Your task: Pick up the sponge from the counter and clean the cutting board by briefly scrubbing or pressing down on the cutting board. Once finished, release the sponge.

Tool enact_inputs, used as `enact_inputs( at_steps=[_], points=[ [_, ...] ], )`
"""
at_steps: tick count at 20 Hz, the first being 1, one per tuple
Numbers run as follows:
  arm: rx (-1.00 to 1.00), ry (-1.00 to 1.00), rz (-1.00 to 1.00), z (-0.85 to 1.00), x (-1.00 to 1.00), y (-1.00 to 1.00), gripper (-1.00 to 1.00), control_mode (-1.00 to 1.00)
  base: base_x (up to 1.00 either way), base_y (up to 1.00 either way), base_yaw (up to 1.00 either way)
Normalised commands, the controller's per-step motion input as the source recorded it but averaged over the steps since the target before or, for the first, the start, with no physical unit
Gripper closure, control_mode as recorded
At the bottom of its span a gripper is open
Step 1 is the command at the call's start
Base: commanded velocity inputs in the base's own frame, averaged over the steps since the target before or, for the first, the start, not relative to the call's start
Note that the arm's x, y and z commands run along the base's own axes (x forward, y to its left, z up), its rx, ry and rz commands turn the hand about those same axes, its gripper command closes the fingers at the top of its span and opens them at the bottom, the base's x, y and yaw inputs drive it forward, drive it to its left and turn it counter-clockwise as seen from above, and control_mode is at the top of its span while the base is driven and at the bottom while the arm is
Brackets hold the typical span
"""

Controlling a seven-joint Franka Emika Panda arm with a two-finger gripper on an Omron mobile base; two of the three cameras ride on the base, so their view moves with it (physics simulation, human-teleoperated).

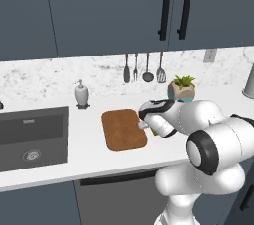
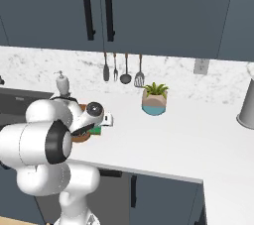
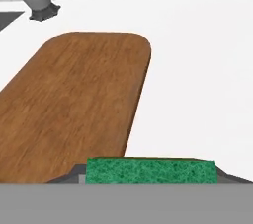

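While the arm bends low over the worktop, the scene reads as follows.

Sponge [image 3: 151, 170]: small block, coarse green scouring top, sitting between the two dark finger tips at the near edge of the hand view; a green sliver [image 2: 94, 130] shows under the hand.
Gripper [image 3: 148, 174]: jaws pinching the sponge, one tip at each end.
Board [image 1: 123, 129]: flat brown wood, visible grain, rounded corners; it lies on the counter just beside the sponge, its right edge nearest.
Counter [image 1: 94, 142]: smooth white, flat, marbled backsplash behind.
Sink [image 1: 32, 137]: dark grey basin, left of the board.
Dispenser [image 1: 82, 94]: grey, rounded bottle, behind the board.
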Motion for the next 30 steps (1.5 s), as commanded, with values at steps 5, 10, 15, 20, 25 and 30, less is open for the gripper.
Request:
enact_inputs(
  at_steps=[5,10,15,20,25,30],
  points=[
    [0.01,0.00,-0.22,0.06,0.05,-1.00,1.00,-1.00,0.00,0.00,0.00],
    [0.00,0.00,-0.20,0.14,0.29,-1.00,1.00,-1.00,0.00,0.00,0.00],
    [0.00,0.00,-0.14,0.08,0.20,-0.73,-1.00,-1.00,0.00,0.00,0.00],
    [0.01,0.00,-0.04,-0.15,0.00,-0.12,-1.00,-1.00,0.00,0.00,0.00],
    [0.02,0.00,-0.02,-0.05,0.00,-0.02,-1.00,-1.00,0.00,0.00,0.00],
    [0.00,-0.09,-0.02,0.25,-0.18,0.00,-1.00,-1.00,0.00,0.00,0.00]
  ],
)
